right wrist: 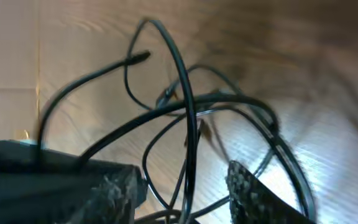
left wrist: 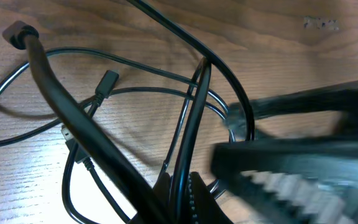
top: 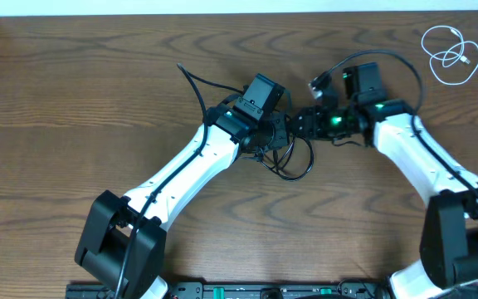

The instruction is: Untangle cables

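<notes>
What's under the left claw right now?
Thin black cables loop over the wooden table below the left claw, several plug ends showing. Overhead, the claw hides where they cross.

The left gripper (left wrist: 178, 190) sits at the bottom centre of the left wrist view, its ridged fingers (left wrist: 194, 196) pinched closed on strands of the black cables (left wrist: 188, 118), which rise from between them. More strands loop across the wooden table (left wrist: 278, 56), some ending in small plugs (left wrist: 107, 79), and a thicker plug end (left wrist: 17, 32) lies at upper left. The right gripper (left wrist: 241, 134), blurred, reaches in from the right, one toothed finger showing.
</notes>
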`<state>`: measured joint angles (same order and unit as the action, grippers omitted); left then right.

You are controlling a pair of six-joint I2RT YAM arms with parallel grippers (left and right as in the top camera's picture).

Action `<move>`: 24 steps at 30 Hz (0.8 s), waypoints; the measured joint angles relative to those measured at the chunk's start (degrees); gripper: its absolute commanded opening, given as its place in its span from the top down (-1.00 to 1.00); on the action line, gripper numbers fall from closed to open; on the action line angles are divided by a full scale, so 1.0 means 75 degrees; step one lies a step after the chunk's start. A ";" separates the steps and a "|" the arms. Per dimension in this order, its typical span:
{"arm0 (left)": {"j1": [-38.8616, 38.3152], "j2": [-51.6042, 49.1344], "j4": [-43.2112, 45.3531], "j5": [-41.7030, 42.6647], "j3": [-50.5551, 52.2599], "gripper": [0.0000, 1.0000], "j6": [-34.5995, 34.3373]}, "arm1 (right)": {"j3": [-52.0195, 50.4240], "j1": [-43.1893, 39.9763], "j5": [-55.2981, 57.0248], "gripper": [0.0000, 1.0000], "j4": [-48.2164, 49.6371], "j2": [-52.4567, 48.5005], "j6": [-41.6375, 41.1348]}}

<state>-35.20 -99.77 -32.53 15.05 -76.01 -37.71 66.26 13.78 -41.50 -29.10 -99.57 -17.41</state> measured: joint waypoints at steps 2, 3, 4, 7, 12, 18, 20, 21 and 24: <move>0.0000 0.0000 0.0000 0.0000 0.0000 0.85 0.0000 | 0.0003 0.0143 0.0286 0.98 0.0012 -0.0233 -0.0303; 0.0003 0.0000 0.0000 0.0000 0.0000 0.85 0.0000 | 0.0003 0.0175 0.0420 0.98 -0.0020 -0.0347 -0.0417; 0.0009 0.0000 -0.0003 0.0000 0.0000 0.85 0.0003 | 0.0003 0.0181 0.0530 0.98 -0.0029 -0.0399 -0.0522; 0.0082 0.0000 -0.0015 0.0000 0.0000 0.85 0.0067 | 0.0000 0.0125 0.0784 0.98 -0.0038 -0.0393 -0.0755; 0.0321 0.0000 -0.0373 -0.0023 0.0000 0.85 0.0510 | 0.0000 -0.0679 0.0705 0.98 -0.0568 0.0490 -0.0930; 0.0358 0.0000 -0.0434 -0.0015 0.0000 0.86 0.1011 | 0.0003 -0.2410 0.0664 0.98 -0.1207 0.2535 -0.1000; 0.0361 0.0000 -0.0478 -0.0020 0.0000 0.85 0.1195 | 0.0003 -0.2894 0.0664 0.98 -0.1233 0.2786 -0.1020; 0.0361 0.0000 -0.0504 -0.0026 0.0000 0.85 0.1268 | 0.0003 -0.2981 0.0682 0.98 -0.1239 0.2780 -0.1049; 0.0358 0.0000 -0.0764 -0.0023 0.0000 0.85 0.1612 | 0.0003 -0.3264 0.0764 0.98 -0.1236 0.2652 -0.1236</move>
<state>-32.51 -99.77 -38.26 14.87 -76.01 -25.63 66.28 -10.70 -35.77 -38.37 -79.68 -26.68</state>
